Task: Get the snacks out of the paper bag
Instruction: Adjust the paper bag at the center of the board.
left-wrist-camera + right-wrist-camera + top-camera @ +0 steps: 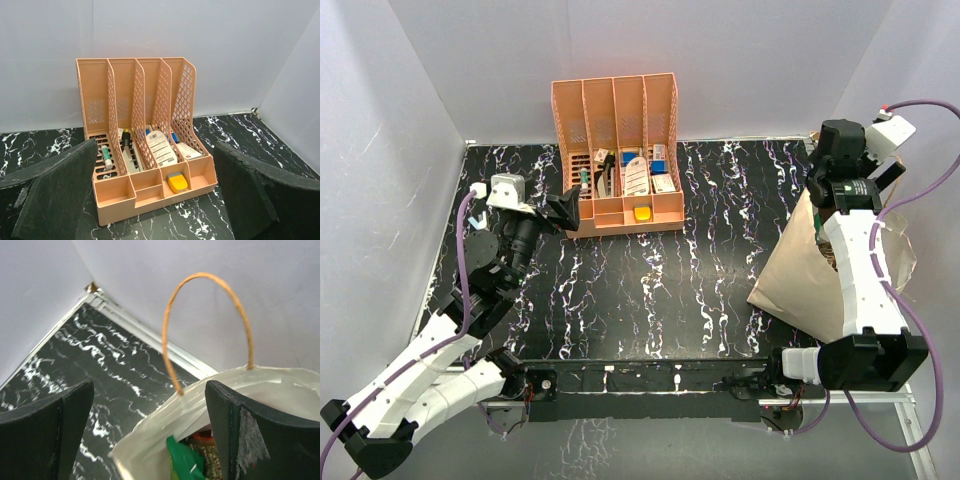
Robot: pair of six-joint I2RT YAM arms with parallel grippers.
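Observation:
The tan paper bag stands at the right of the table, with my right arm over it. In the right wrist view its pale rim and a brown cord handle sit between my fingers. A green snack packet pokes up inside the mouth, with a bit of an orange one behind it; other snacks are hidden. My right gripper is open and empty just above the rim, also seen from above. My left gripper is open and empty, far from the bag at the left.
A peach slotted file organizer with small boxes and bottles stands at the back middle, right in front of my left gripper. White walls close in the black marbled table on three sides.

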